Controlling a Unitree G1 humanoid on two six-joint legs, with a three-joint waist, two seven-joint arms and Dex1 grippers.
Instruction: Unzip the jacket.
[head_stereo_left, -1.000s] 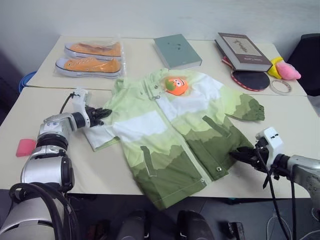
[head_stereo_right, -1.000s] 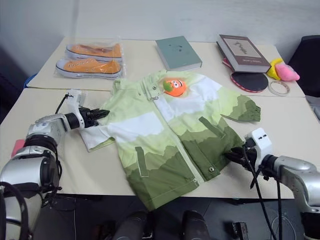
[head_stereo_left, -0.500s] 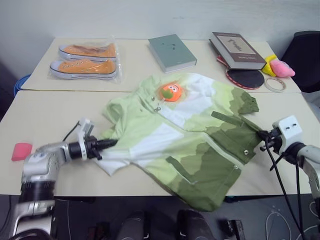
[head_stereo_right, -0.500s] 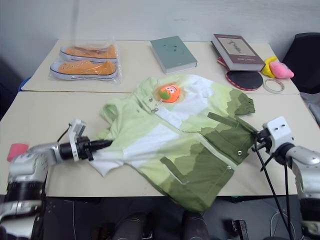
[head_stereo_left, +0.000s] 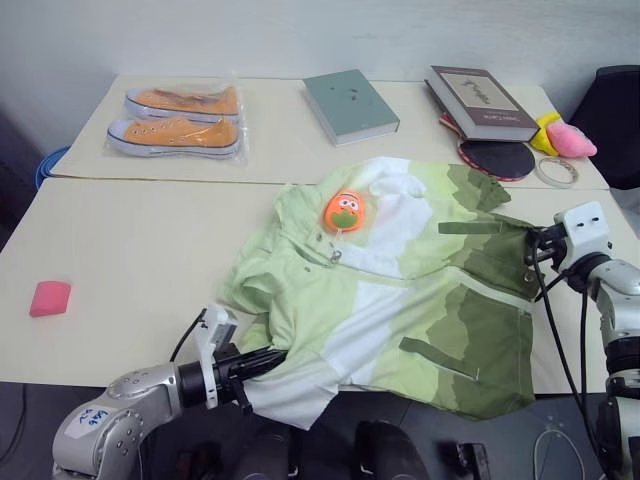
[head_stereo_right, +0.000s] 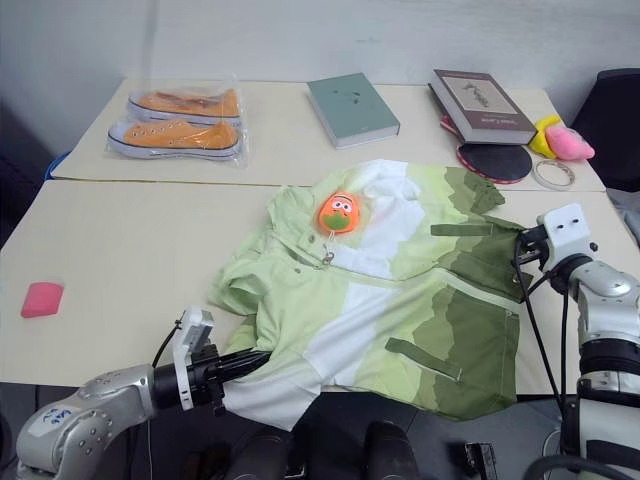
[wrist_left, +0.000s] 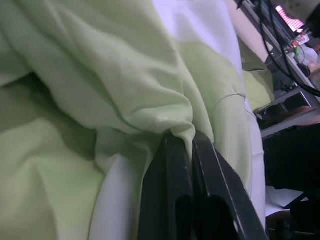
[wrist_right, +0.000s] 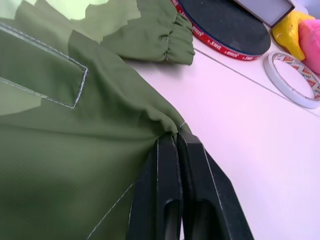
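Banded pale-green, white and olive fabric jacket (head_stereo_left: 400, 290), rumpled across near tabletop (head_stereo_left: 120, 260), pinched by left hand (wrist_left: 192, 142) at pale-green fold and right hand (wrist_right: 172, 136) at olive hem (both clamped): spread flat, zipper exposed, before unzipping.

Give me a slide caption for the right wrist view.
Right gripper shut on a dark olive fold of the jacket, beside its cuffed sleeve end, paddle and tape roll.

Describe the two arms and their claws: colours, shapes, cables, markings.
Both arms are rounded silver metal with a boxy white camera block at the wrist and loose black cables. The left claw and right claw each have two slim black fingers. The left arm carries a handwritten blue marking.
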